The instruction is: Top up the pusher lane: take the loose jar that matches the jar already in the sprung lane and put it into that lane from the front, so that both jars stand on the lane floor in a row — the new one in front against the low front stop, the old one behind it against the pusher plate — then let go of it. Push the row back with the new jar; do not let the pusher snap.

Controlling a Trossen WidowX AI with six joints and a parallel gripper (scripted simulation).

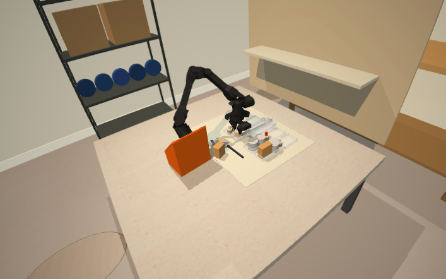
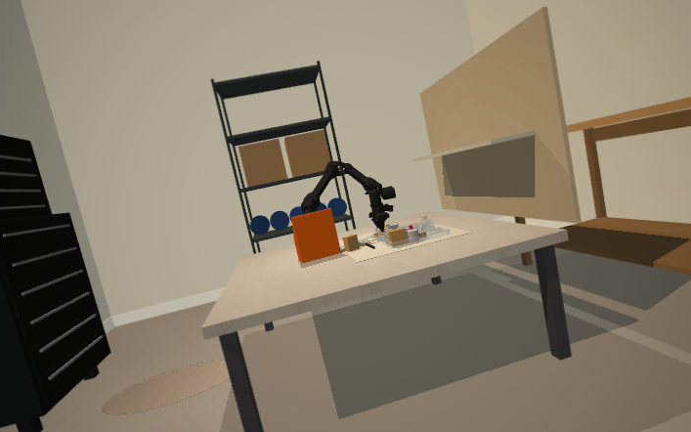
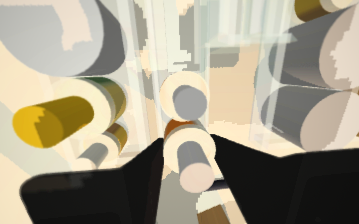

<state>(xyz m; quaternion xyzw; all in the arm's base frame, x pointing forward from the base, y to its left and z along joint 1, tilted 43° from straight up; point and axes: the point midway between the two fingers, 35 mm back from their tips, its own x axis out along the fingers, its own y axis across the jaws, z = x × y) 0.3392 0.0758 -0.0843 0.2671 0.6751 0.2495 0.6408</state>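
End effector [image 3: 187,150] grips the loose jar [image 3: 189,152] — matching jar [image 3: 184,96] just ahead, yellow-capped jar [image 3: 55,120] beside.

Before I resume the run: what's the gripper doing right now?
Gripper: closed on the grey-capped jar, just in front of the matching jar in the lane.

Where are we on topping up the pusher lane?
Done: the gripper is shut on the matching grey-capped jar. In hand: it is lined up just in front of the lane's jar. Left: push the row back, seat it behind the front stop, release.
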